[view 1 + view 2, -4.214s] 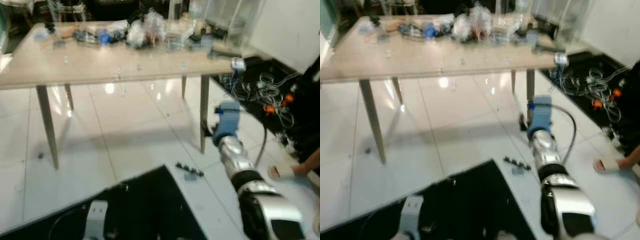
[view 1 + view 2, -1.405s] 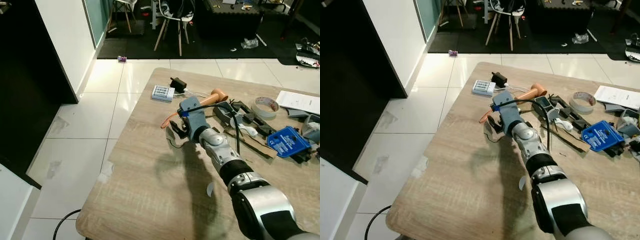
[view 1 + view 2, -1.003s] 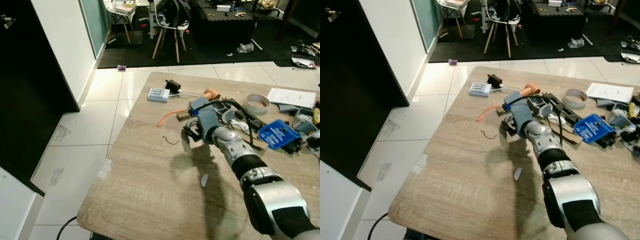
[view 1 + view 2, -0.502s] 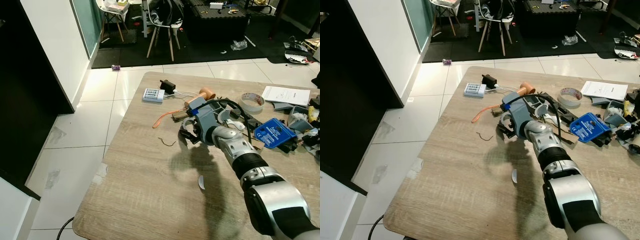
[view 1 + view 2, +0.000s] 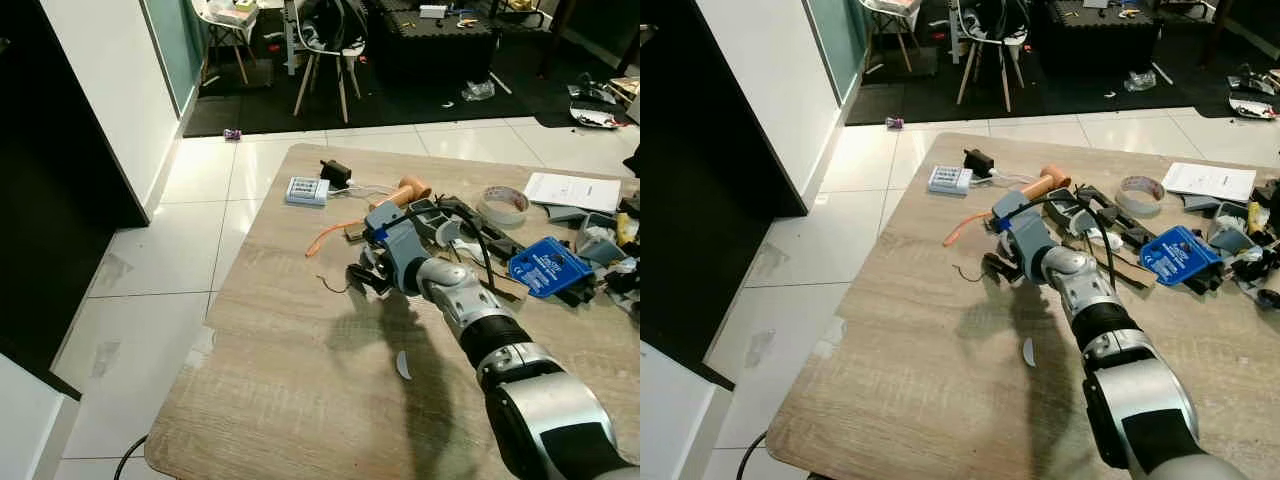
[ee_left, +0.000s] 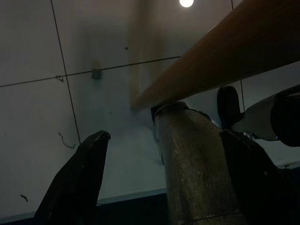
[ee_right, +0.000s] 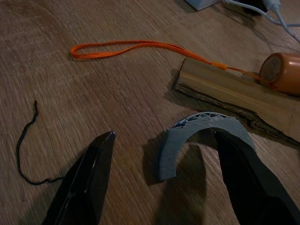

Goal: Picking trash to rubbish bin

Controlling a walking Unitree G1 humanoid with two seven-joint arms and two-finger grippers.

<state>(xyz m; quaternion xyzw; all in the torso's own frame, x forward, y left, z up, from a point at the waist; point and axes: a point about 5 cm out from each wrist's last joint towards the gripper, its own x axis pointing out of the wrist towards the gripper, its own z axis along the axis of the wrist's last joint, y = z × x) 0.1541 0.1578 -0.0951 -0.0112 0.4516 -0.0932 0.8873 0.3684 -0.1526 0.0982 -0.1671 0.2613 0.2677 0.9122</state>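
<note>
My right gripper [image 5: 362, 278] hovers open just over the wooden table [image 5: 290, 400], near its left part. In the right wrist view a grey curved plastic scrap [image 7: 190, 138] lies on the wood between the open right gripper [image 7: 164, 136] fingers, untouched. A thin black wire scrap [image 5: 330, 284] lies just left of the fingertips. A small white scrap [image 5: 402, 365] lies nearer me, beside the forearm. An orange lanyard [image 7: 140, 45] and a wooden block [image 7: 234, 93] lie beyond the grey scrap. My left gripper [image 6: 166, 136] hangs open under the table, beside a table leg [image 6: 197, 164].
A white charger box [image 5: 305, 189], a tape roll [image 5: 503, 205], a blue box [image 5: 548, 268], papers [image 5: 572, 190] and cables crowd the table's far and right side. The table's left edge drops to white floor tiles [image 5: 160, 280]. Chairs [image 5: 320, 50] stand beyond.
The view swung earlier from a distant table onto this tabletop. In the last half second my right gripper has slid a little left and nearer, towards the black wire scrap, still open.
</note>
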